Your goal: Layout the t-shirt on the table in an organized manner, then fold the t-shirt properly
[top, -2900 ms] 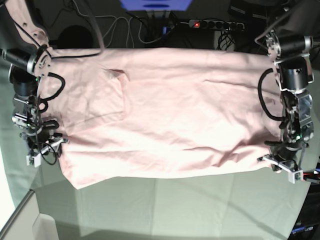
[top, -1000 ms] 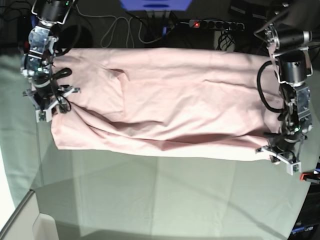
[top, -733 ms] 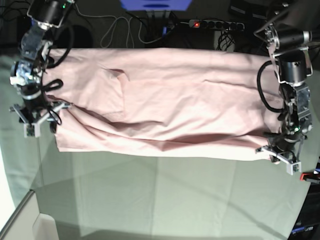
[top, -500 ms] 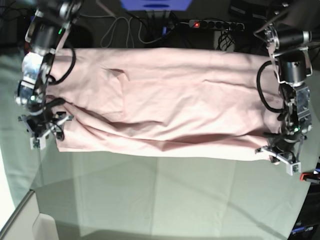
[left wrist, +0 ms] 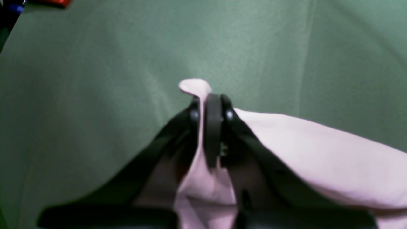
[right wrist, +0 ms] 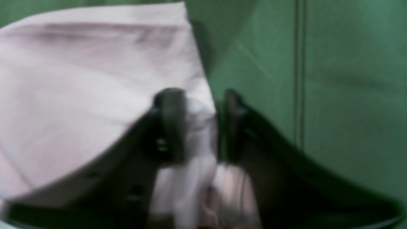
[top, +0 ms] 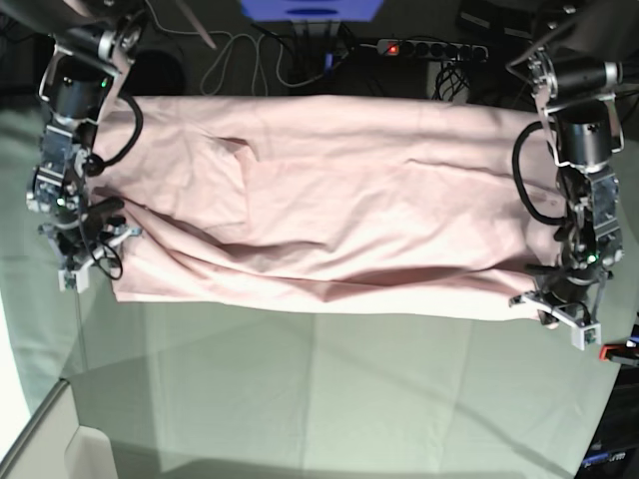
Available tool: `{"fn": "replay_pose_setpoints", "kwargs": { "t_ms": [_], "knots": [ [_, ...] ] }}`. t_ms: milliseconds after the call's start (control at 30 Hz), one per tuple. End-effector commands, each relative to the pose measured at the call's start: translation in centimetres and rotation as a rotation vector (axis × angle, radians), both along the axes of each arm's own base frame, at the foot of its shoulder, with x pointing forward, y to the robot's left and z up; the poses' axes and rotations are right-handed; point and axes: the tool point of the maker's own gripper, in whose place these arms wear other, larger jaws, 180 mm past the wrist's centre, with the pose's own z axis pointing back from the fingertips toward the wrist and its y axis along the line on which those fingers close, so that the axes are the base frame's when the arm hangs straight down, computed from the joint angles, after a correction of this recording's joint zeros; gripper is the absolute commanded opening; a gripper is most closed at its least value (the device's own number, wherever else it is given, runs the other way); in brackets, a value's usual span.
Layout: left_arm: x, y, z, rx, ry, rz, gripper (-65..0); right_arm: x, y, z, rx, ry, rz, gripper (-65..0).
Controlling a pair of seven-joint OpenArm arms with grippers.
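T-shirt (top: 329,205), one pale pink piece, lies spread across the far half of the table (top: 329,399), its near edge folded over in long creases. Two grippers sit at its near corners. The left gripper (left wrist: 210,109) is clenched on a corner of the fabric, a small tip poking past the fingers. The right gripper (right wrist: 197,122) has cloth between its parted fingers; whether it is pinching is unclear.

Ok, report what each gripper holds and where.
Left gripper: t-shirt, pinched at its near corner. Right gripper: cloth between its jaws at the opposite near corner; grip unclear.
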Motion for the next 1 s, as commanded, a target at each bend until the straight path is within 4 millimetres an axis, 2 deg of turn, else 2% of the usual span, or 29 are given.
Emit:
{"fn": "replay_pose_setpoints", "kwargs": {
  "t_ms": [0,33,200,333,467,533,667,767,967],
  "knots": [
    [1.5,1.0,2.5,0.02,-0.071,0.009,-65.0,0.7,-0.7,1.0,-0.029,-0.01,0.002,-58.5],
    [1.5,1.0,2.6,0.02,-0.072,0.009,-65.0,0.9,-0.8,1.3,-0.034,-0.02,0.002,-65.0],
    [1.6,1.0,2.7,0.021,-0.075,0.011,-65.0,2.3,-1.3,4.0,-0.075,-0.085,0.012,-65.0],
    [1.8,1.0,2.9,0.022,-0.081,0.01,-65.0,3.7,-1.4,7.3,-0.113,-0.173,0.032,-65.0],
    [2.5,0.9,4.7,0.038,-0.125,0.002,-65.0,6.0,0.1,10.8,-0.107,-0.265,0.093,-65.0],
    [3.2,0.8,6.1,0.045,-0.157,-0.002,-65.0,6.8,0.6,11.8,-0.102,-0.29,0.117,-65.0],
    [4.3,0.8,7.7,0.048,-0.192,-0.001,-65.0,8.6,0.7,13.9,-0.101,-0.343,0.121,-65.0],
    [4.5,0.9,8.2,0.047,-0.202,0.002,-65.0,9.9,0.7,15.5,-0.103,-0.381,0.119,-65.0],
    [4.9,2.9,10.0,0.026,-0.25,0.067,-65.0,11.9,0.7,18.4,-0.107,-0.441,0.115,-65.0]
  ]
}}
